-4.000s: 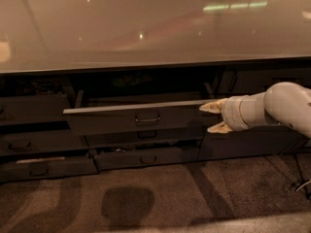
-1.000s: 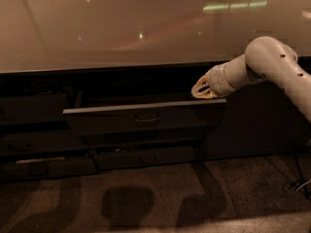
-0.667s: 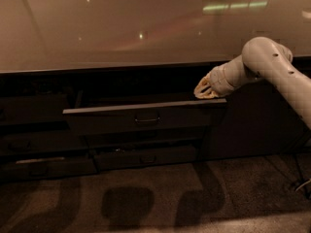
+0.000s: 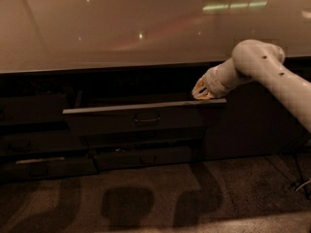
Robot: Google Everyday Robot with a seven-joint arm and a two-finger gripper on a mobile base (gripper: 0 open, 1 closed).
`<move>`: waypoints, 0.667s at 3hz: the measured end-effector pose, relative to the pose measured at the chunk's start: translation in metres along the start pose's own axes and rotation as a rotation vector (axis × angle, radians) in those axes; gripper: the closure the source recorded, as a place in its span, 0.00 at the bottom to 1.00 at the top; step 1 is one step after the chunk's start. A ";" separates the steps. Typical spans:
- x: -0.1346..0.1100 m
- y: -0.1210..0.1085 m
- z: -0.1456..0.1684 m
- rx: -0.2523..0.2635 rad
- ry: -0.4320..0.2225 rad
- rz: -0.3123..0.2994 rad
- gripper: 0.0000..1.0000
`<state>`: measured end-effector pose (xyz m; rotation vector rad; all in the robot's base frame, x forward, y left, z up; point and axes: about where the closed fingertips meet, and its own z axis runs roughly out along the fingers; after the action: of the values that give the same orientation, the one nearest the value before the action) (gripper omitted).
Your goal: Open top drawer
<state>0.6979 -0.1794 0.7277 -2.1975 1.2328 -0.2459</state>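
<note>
The top drawer (image 4: pixel 146 116) is a wide dark grey front with a small rectangular pull handle (image 4: pixel 147 119) at its centre. It stands pulled out a little from under the counter, its pale top edge showing. My gripper (image 4: pixel 200 92) is at the drawer's right end, just above the top edge of the front and behind it. The white arm (image 4: pixel 262 67) reaches in from the right.
A glossy pale countertop (image 4: pixel 121 28) overhangs the drawers. A slimmer drawer (image 4: pixel 146 158) sits below, slightly ajar. More dark drawer fronts (image 4: pixel 34 144) stack at the left. A plain dark cabinet door (image 4: pixel 248 125) is at the right. The carpeted floor (image 4: pixel 155 198) lies in front.
Four seconds ago my gripper was in front of the drawer's right end; it has moved level to above the front's top edge. The drawer stays pulled out the same amount.
</note>
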 end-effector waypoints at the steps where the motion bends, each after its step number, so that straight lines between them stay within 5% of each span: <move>1: 0.002 0.014 0.013 -0.034 0.050 -0.023 1.00; 2: 0.002 0.014 0.013 -0.034 0.051 -0.023 1.00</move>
<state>0.6947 -0.1815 0.7088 -2.2477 1.2481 -0.2936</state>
